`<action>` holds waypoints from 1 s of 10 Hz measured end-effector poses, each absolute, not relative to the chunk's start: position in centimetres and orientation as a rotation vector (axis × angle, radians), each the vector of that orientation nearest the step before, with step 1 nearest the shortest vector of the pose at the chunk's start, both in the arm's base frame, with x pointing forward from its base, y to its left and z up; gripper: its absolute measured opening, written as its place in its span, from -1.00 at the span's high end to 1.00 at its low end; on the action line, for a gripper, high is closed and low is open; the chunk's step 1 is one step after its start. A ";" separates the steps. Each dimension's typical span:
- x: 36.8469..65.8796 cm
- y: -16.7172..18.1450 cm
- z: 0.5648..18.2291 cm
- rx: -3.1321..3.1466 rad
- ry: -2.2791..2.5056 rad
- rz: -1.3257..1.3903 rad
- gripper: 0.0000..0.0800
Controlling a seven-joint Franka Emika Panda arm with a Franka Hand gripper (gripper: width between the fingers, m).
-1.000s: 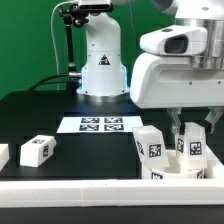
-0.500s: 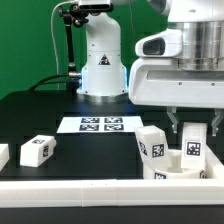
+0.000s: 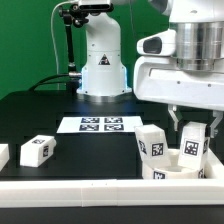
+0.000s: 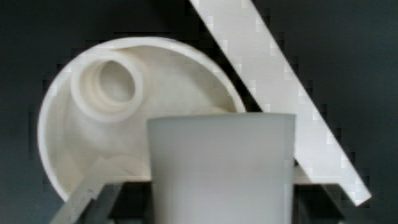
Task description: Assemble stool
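Glossy white rounded arm base (image 3: pixel 101 62), black cables (image 3: pixel 68 35) at eleven o'clock. White boxy wrist housing (image 3: pixel 185 75), grey oval inset (image 3: pixel 172 43), grey-fingered gripper (image 3: pixel 195 128) at three o'clock.

An upright leg (image 3: pixel 150 148) and the border rail (image 3: pixel 80 187) hem the seat (image 3: pixel 172 172); bare table (image 3: pixel 95 150) lies open toward the loose leg (image 3: pixel 36 150).

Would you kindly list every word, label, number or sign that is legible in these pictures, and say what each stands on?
No words, brands or numbers are readable in either view.
On the marker board: square black-and-white tags, patterns only.
On the loose leg, middle leg and rightmost leg: similar tags, no characters.
Wrist view: plain white parts, no markings.
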State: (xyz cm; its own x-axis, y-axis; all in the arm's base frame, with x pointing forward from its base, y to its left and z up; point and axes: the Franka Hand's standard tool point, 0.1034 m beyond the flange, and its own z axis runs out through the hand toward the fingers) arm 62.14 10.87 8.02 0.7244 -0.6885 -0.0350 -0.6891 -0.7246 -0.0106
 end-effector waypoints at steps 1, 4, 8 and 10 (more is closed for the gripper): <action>62.1 10.9 8.0 -2.855 1.257 0.046 0.16; 62.7 11.0 8.0 -2.651 1.555 -0.001 0.16; 63.3 11.1 8.1 -2.305 1.916 -0.033 0.16; 63.3 11.3 8.1 -2.173 2.057 -0.014 0.16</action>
State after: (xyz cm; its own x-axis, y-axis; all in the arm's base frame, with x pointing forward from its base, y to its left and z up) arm 63.29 11.28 8.05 0.0603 -0.9936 -0.0958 -0.9922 -0.0492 -0.1144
